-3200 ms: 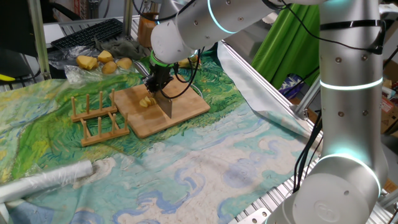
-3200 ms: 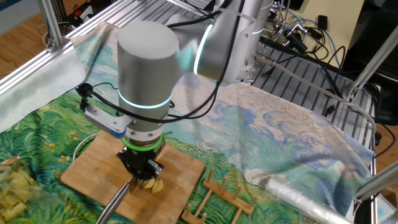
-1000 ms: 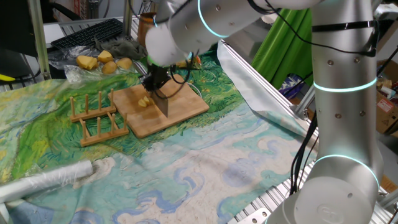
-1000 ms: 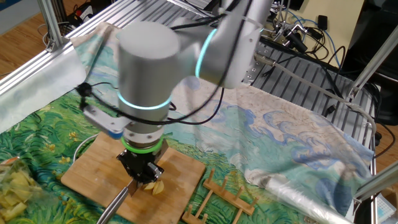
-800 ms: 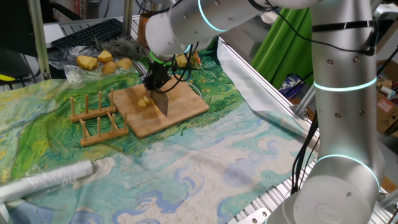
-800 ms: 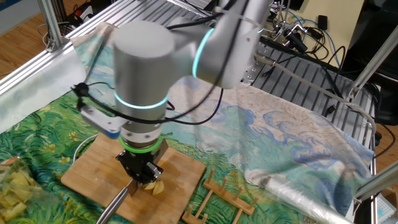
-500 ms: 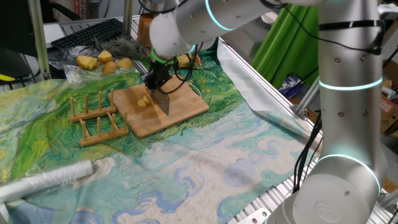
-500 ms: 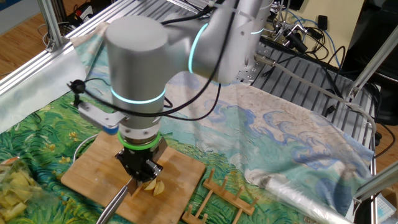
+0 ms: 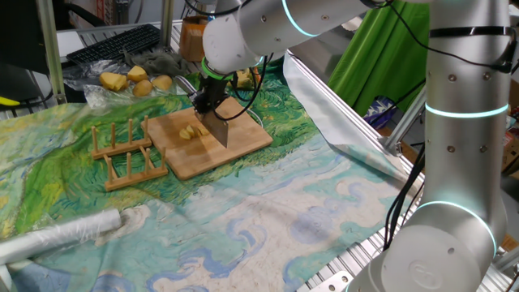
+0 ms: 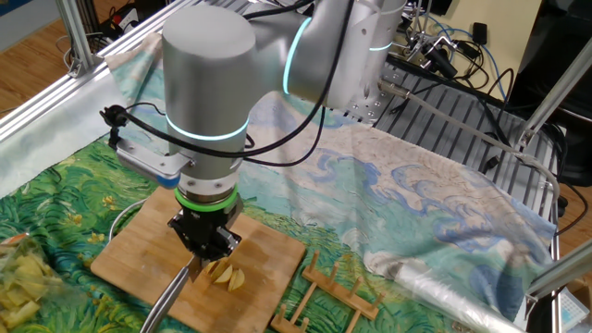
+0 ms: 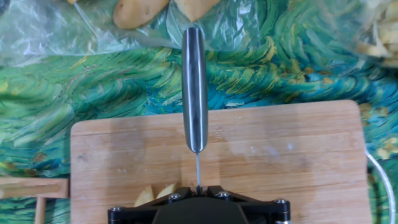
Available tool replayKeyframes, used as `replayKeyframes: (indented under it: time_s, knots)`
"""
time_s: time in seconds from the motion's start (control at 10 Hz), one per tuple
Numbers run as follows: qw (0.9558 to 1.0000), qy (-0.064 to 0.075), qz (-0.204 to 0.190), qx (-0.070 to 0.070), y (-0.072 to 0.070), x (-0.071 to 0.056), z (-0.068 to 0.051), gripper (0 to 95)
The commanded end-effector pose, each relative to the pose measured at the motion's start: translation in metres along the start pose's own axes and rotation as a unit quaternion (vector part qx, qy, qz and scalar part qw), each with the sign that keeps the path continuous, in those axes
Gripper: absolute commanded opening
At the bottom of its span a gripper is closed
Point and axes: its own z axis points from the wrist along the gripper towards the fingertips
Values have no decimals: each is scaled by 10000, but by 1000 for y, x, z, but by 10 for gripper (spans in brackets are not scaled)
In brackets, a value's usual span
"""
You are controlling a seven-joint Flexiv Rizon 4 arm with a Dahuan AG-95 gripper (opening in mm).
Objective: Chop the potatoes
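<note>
We see the potatoes (image 10: 223, 273) as a small cluster of pale-yellow wedges lying on the wooden cutting board (image 9: 243, 139), just beside the knife (image 9: 217, 129) blade. In the other fixed view we count about three wedges, though they overlap and the count is unsure; their long axes run roughly side by side, slanting across the board. The gripper (image 10: 203, 248) points straight down with its jaws closed tight on the knife, whose steel handle (image 11: 194, 87) runs straight away from the hand toward the board's far edge. One wooden rack (image 9: 126, 152) stands beside the board. Beyond it we count four potatoes, some of them cut, on plastic wrap.
</note>
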Motion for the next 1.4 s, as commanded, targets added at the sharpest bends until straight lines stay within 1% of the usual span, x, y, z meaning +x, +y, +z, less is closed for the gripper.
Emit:
replayKeyframes:
  time_s: [0.1,0.5,0.7,0.9,1.0,1.1,1.2,1.4]
  knots:
    - [10000,7,5,0,-1,0,0,0]
    - [10000,15,18,1,-2,1,2,0]
    - [10000,17,13,6,-2,2,6,0]
    - [10000,16,31,4,-2,4,15,0]
    - [10000,-5,46,13,-3,5,26,0]
    - [10000,-2,76,10,-3,5,30,0]
    - [10000,9,88,13,-2,6,30,0]
    - [10000,-12,86,0,-2,6,30,0]
